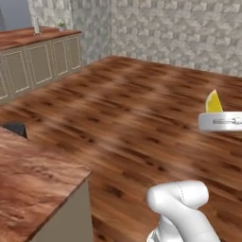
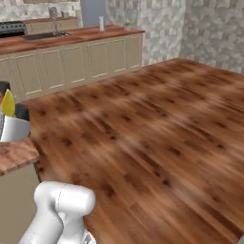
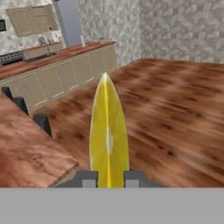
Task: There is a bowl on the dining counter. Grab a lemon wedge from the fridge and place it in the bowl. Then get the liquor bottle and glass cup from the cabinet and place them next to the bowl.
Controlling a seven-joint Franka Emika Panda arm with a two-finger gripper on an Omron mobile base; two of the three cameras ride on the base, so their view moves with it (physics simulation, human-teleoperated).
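Left base view – lemon wedge: you see the yellow lemon wedge (image 1: 213,102) at the right edge, its point up, standing out of the white hand of the arm.
Left base view – tool: the tool (image 1: 213,111) sits where the wedge meets the white hand; you cannot make out the fingers themselves here.
Left base view – worktop: a reddish-brown worktop (image 1: 33,179) fills the lower left corner, with a dark chair back (image 1: 16,128) just past its far edge.
Left base view – floor: wood plank floor (image 1: 132,118) runs away to a stone-patterned wall (image 1: 179,33).
Left base view – cabinets: beige base cabinets (image 1: 38,64) with a wood top line the far left.

Right base view – lemon wedge: you find the wedge (image 2: 8,103) at the far left edge, above the white hand, well above the floor.
Right base view – worktop: a corner of the worktop (image 2: 16,153) lies just below the hand.
Right base view – cabinets: a long run of beige cabinets (image 2: 76,59) stands along the back wall, with a pale bottle (image 2: 101,23) on its top.

Hand view – tool: the tool (image 3: 108,178) is closed on the lemon wedge; one dark fingertip (image 3: 85,178) stands on each side of its base.
Hand view – lemon wedge: you look at the wedge (image 3: 108,135) edge-on, upright between the fingertips, held in the air over the floor.
Hand view – worktop: the worktop (image 3: 26,148) lies to the left, with dark chair backs (image 3: 42,123) beside it.
Hand view – background: a plain blue-grey area shows at the back.
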